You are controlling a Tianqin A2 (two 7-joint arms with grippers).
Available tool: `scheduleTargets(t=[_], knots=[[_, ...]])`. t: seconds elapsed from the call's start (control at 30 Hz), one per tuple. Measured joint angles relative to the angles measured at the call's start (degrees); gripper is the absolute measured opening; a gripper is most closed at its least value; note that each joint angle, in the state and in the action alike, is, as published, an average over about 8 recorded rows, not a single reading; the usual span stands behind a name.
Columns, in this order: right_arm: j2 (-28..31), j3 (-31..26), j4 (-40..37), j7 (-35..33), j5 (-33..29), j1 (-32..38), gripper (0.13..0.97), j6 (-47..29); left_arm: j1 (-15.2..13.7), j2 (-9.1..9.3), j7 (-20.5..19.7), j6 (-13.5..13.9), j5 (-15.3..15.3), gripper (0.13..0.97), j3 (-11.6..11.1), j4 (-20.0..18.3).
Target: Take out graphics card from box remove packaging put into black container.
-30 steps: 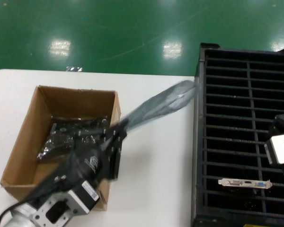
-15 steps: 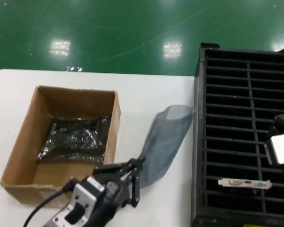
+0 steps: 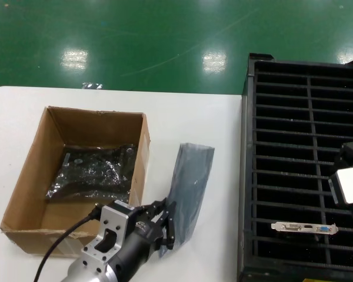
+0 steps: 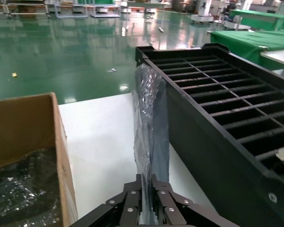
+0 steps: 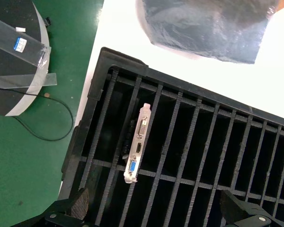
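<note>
Grey packaging (image 3: pixel 189 182) pinched in L tool (image 3: pixel 163 226); no legible text.

1. The left gripper (image 3: pixel 165 226) is clamped on the near end of the grey packaging (image 3: pixel 190 179), which is held over the white surface (image 3: pixel 194 117) between the box (image 3: pixel 23 176) and the black container (image 3: pixel 306 170).
2. A bagged card lies in the box.
3. The graphics card (image 3: pixel 304 227) stands in a near slot of the container.
4. The right gripper (image 3: pixel 350 182) hangs over the container's right side.

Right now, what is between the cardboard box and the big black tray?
The head view shows the empty grey bag over the white table between box and tray, pinched by the left claw.
</note>
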Motion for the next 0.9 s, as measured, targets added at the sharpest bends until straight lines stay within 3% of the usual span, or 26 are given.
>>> scheduleTargets(t=[0.1,0.2,0.4,0.5,0.63,0.8,0.9], knots=[[0.0,0.0,0.0,0.0,0.0,0.0,0.966,0.0,-0.3,0.0,-2.3,-0.1,1.3,0.179,0.4,-1.1],[0.0,0.0,0.0,0.0,0.0,0.0,0.966,0.0,-0.4,0.0,-2.0,-0.5,0.5,0.211,0.4,-1.8],[0.0,0.0,0.0,0.0,0.0,0.0,0.966,0.0,-0.6,-0.21,3.7,-0.3,-4.6,0.28,0.6,-2.5],[0.0,0.0,0.0,0.0,0.0,0.0,0.966,0.0,-0.5,-1.19,8.2,-0.6,-7.7,0.336,1.4,-3.4],[0.0,0.0,0.0,0.0,0.0,0.0,0.966,0.0,-0.4,-5.23,15.6,-3.7,-11.7,0.393,4.5,-5.8],[0.0,0.0,0.0,0.0,0.0,0.0,0.966,0.0,-1.4,-13.38,26.2,-12.9,-14.2,0.526,10.1,-8.9],[-0.2,0.5,-0.1,-0.2,0.2,-0.6,0.966,0.5,-2.0,-16.46,30.6,-17.3,-14.5,0.605,12.2,-9.6]])
